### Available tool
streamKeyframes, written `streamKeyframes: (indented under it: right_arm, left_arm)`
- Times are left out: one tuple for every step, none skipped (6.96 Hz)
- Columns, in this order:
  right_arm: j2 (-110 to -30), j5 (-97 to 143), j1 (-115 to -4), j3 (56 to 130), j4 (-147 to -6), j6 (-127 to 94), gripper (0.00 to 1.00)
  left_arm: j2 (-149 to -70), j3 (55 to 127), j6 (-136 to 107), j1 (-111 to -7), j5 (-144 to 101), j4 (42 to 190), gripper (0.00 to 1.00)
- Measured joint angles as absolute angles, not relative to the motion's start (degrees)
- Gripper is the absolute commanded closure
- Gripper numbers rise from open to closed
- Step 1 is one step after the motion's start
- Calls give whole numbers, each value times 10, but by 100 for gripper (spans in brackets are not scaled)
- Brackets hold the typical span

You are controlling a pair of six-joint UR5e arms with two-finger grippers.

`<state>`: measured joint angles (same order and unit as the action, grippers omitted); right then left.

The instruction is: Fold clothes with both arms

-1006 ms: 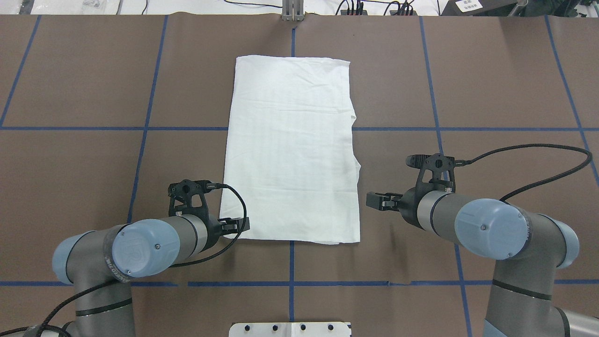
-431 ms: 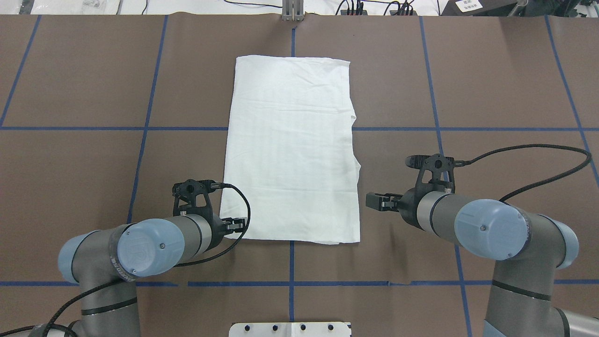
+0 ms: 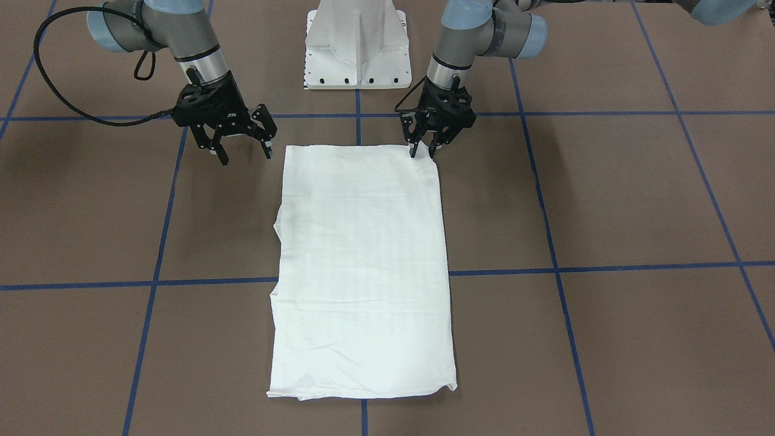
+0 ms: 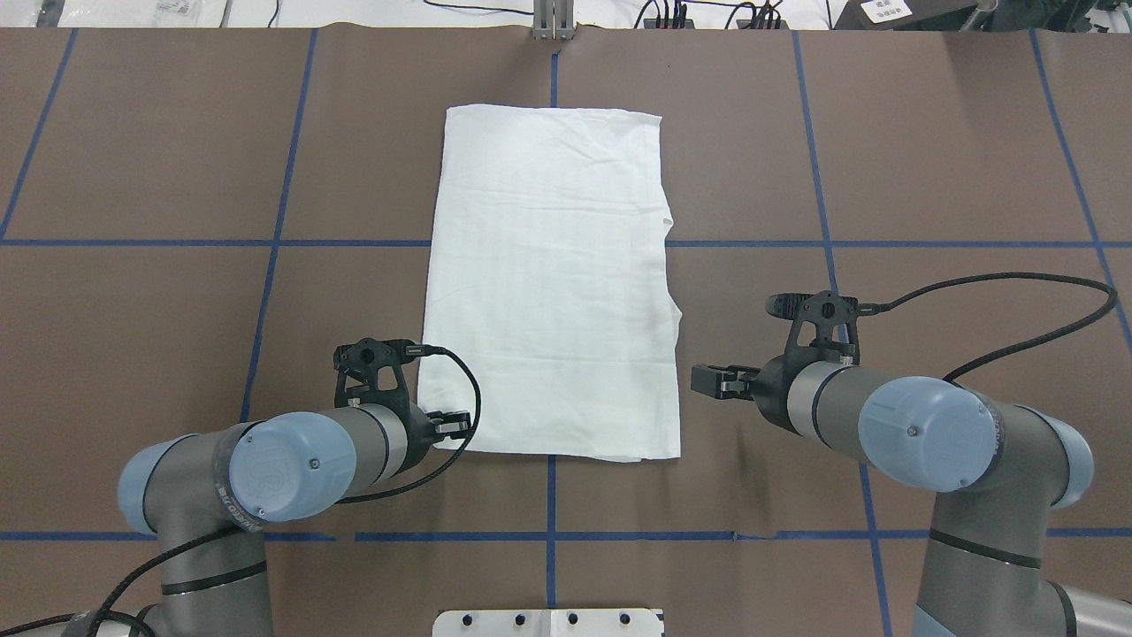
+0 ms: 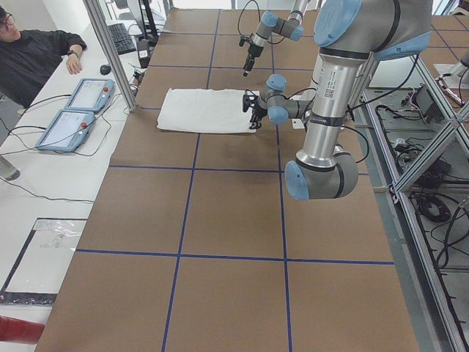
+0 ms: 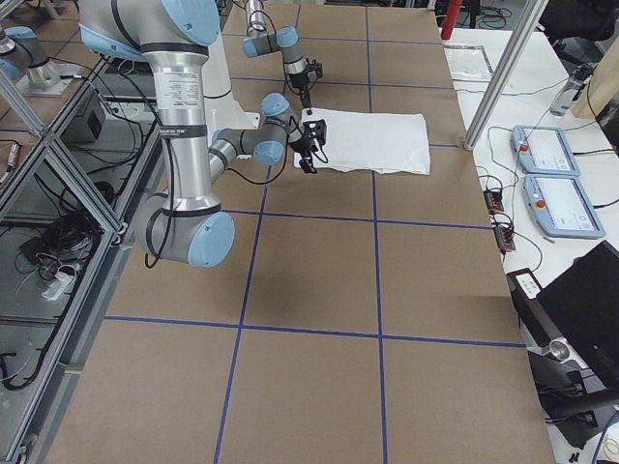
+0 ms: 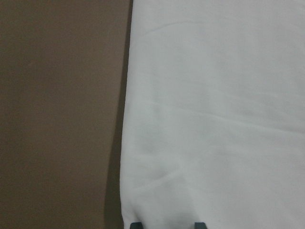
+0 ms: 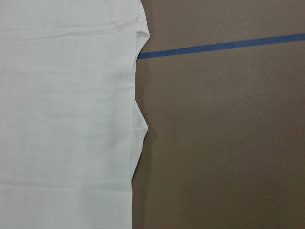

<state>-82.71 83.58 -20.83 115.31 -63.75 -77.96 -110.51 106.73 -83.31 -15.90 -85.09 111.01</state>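
We have the white T-shirt [image 4: 548, 283], folded to a long strip, lying flat mid-surface [image 4: 177, 177]. We are setting up the next fold. Our left gripper [image 3: 423, 152] stands with its fingers apart over the near left corner, while our right gripper [image 3: 245, 158] hovers wide apart just beside the near right corner, off the cloth. Next, we judge, the right must shift over its corner, then both pinch and carry the near edge far.

Plain white T-shirt [image 4: 548, 283] on brown, blue-gridded table [image 4: 159, 336].
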Motion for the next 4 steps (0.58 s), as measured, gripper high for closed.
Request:
streamKeyframes:
  right_arm:
    - [-827,836,-208,1153,-638,-780,0]
    - [-827,836,-208,1153,-638,-780,0]
    - [-827,836,-208,1153,-638,-780,0]
    - [-827,836,-207,1153,-638,-780,0]
  left_arm:
    - [-1105,1067,-822,-162,-851,1110,50]
    - [-1105,1067,-815,-164,-851,1109,50]
    - [-1103,1067,-812,-165,-852,1109,49]
    - [-1101,1066,-811,-165,-852,1108,49]
